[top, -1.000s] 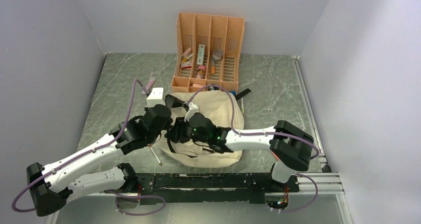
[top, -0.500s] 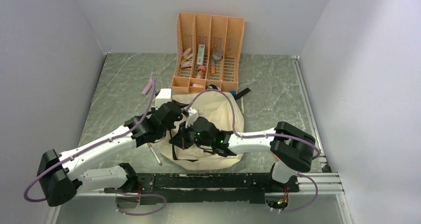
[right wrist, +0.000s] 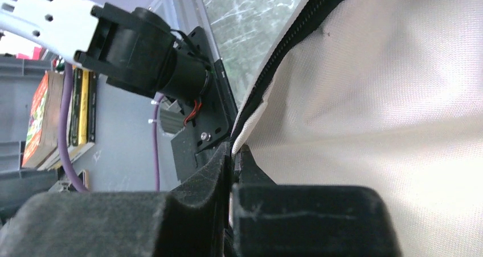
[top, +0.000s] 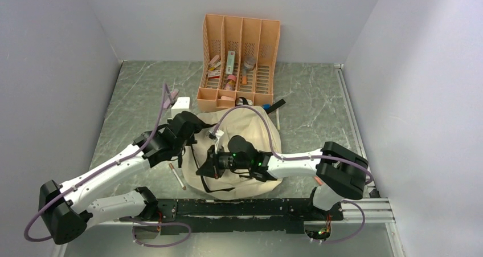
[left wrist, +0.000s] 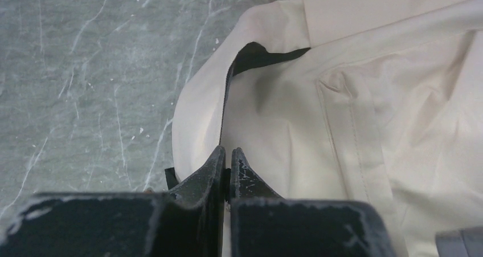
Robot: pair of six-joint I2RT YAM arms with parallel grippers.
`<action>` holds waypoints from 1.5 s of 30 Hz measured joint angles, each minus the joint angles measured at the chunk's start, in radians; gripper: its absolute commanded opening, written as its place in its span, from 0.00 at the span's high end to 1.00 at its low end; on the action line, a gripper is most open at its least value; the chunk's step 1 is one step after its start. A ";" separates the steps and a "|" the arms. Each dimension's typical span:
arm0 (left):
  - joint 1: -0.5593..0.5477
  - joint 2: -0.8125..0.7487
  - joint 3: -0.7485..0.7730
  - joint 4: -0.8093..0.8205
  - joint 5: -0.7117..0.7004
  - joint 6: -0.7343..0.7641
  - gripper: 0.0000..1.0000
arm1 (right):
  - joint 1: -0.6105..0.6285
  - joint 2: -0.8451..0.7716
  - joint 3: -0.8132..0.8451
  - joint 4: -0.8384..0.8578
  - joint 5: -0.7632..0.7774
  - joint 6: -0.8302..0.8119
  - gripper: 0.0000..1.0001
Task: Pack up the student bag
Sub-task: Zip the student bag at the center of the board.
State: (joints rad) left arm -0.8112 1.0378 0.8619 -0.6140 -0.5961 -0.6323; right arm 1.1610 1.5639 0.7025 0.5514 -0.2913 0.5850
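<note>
My left claw [left wrist: 228, 154] is pinched almost closed on the black-trimmed edge of the student bag [left wrist: 398, 97], just below its gaping opening. My right claw [right wrist: 234, 151] is clamped narrow on the bag's cream rim beside the zipper. The bag lies mid-way across the marbled surface [top: 142, 92], between my arms, with the orange organiser [top: 239, 40] just beyond it.

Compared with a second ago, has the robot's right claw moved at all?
Yes. The right gripper, shut on the student bag's edge, has come closer to the black rail by the arms' bases and farther from the orange organiser.
</note>
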 measured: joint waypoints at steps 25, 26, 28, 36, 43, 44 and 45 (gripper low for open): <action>0.013 0.002 0.031 0.140 0.066 0.227 0.95 | -0.002 -0.001 -0.008 -0.014 -0.238 -0.074 1.00; 0.017 0.011 0.032 0.153 0.064 0.233 0.95 | -0.002 -0.001 -0.010 -0.015 -0.249 -0.077 1.00; 0.026 0.032 0.035 0.175 0.062 0.242 0.95 | -0.002 -0.001 -0.014 -0.016 -0.274 -0.082 1.00; 0.093 0.151 0.063 0.251 0.117 0.283 0.95 | -0.005 -0.013 -0.035 -0.011 -0.321 -0.120 1.00; 0.149 0.263 0.092 0.296 0.197 0.308 0.95 | -0.006 -0.029 -0.036 -0.037 -0.336 -0.163 0.99; 0.153 0.273 0.095 0.297 0.206 0.308 0.95 | -0.008 -0.032 -0.036 -0.041 -0.336 -0.167 0.93; 0.158 0.283 0.097 0.299 0.218 0.309 0.95 | -0.008 -0.039 -0.037 -0.046 -0.333 -0.171 0.87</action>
State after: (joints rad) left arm -0.6533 1.3205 0.9585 -0.3149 -0.3779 -0.3233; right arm 1.1530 1.5253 0.6655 0.5053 -0.6239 0.4137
